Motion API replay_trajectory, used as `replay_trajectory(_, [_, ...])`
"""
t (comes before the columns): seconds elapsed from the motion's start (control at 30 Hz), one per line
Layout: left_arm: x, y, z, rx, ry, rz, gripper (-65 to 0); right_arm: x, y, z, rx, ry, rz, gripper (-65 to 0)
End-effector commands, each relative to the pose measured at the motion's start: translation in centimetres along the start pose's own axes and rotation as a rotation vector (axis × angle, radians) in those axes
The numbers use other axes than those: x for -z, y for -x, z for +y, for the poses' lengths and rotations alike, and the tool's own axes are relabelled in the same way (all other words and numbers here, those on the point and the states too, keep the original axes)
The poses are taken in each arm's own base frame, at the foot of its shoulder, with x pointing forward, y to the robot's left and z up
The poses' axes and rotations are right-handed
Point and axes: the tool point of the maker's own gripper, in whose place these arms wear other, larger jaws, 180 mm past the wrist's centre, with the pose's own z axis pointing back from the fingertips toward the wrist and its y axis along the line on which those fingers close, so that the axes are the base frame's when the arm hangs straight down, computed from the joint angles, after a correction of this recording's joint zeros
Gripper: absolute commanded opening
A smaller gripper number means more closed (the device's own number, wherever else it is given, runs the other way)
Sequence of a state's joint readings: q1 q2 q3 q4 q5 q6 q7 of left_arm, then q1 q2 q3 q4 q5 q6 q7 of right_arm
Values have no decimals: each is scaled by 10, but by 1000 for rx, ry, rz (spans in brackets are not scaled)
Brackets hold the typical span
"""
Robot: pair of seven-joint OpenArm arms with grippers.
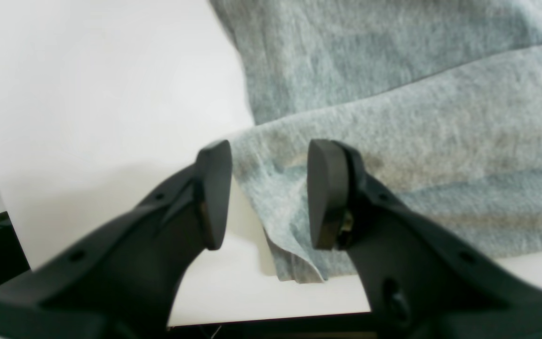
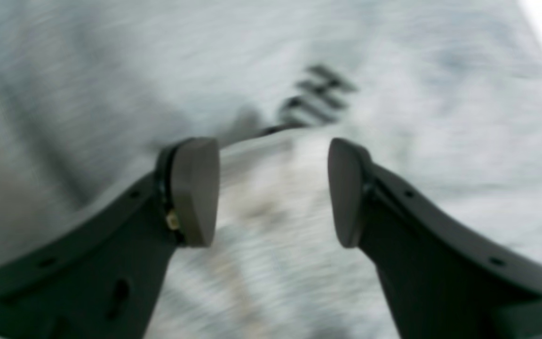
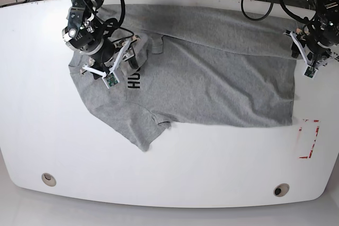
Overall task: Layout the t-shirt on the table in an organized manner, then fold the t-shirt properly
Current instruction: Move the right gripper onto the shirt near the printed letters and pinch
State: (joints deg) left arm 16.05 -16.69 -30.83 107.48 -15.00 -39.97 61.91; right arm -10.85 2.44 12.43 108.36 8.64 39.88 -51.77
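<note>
In the left wrist view we see our left gripper (image 1: 268, 193) with its jaws parted, a corner of the grey t-shirt (image 1: 417, 117) showing in the gap between them. The pads are not pressed on the cloth, so nothing is held. The white table (image 1: 87, 94) lies bare to the left of the fabric.

In the right wrist view our right gripper (image 2: 271, 188) stands wide open over the shirt (image 2: 87, 94), close to the collar edge and the dark lettering (image 2: 318, 96). The picture is blurred, but the jaws are clearly apart and grip nothing.

In the base view the t-shirt (image 3: 212, 78) lies spread across the far half of the table (image 3: 169, 168), one sleeve pointing toward the near edge. Our right gripper (image 3: 119, 59) hovers at the collar, our left gripper (image 3: 303, 54) at the shirt's hem end, beyond a red tape rectangle (image 3: 308, 138).
</note>
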Motion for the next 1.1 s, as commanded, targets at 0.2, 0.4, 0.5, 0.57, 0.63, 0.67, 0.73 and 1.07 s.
replay_trajectory(0.2, [-6,-7,8,16,-24,-25,-396,18,-9,-20,11,-10,-3,-304])
replay_trajectory(0.4, [-6,-7,8,16,-23,-24,-396,32,3,-20,50,-36,37,-308])
replay_trajectory(0.5, [-6,-7,9,16,-25,-24,-396,34,4,-22,60,-36,37,-308])
replay_trajectory(0.57, [-6,-7,10,17,-26,-24,-396,34,5,-22,60,-36,40,-309])
replay_trajectory(0.63, [-6,-7,10,17,-26,-24,-396,34,4,-23,58,-33,40,-328])
replay_trajectory(0.67, [-6,-7,10,17,-26,-24,-396,34,5,-24,57,-32,41,-354])
replay_trajectory(0.73, [-6,-7,10,17,-26,-24,-396,34,5,-24,57,-32,41,-415])
replay_trajectory(1.07, [-6,-7,10,17,-26,-24,-396,34,4,-23,55,-36,40,-650])
